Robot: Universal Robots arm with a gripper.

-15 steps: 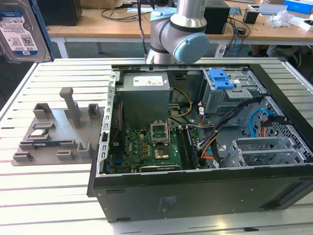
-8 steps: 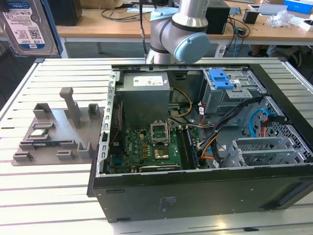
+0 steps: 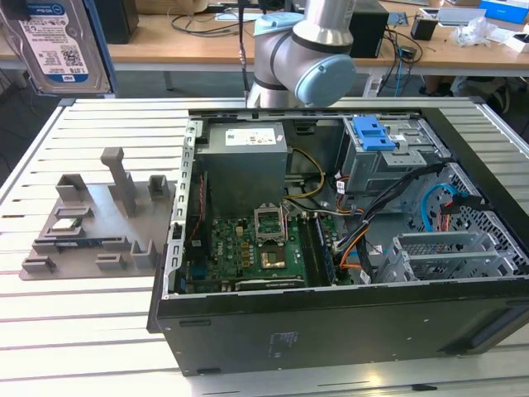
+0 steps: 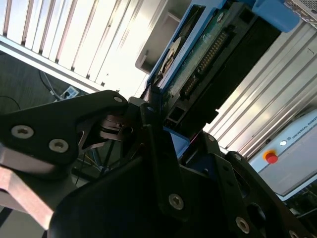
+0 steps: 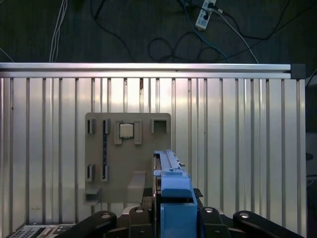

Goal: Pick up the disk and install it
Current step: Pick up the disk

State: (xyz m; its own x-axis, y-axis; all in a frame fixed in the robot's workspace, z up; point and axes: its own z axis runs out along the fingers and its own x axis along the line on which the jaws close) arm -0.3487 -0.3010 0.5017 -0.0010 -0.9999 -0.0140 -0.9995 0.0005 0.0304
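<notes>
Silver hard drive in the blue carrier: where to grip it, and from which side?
Grip the silver rectangular metal hard drive across its two broad flat faces at one short end, coming in edge-on along its length. It is a thin slab, so those faces give parallel seats. The pincer appears shut on it that way.

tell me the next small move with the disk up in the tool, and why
Probably carry the disk toward the open case at the exterior view's right: the tool grips it above the slotted table by the grey tray, well off from the blue-handled drive cage.
</notes>
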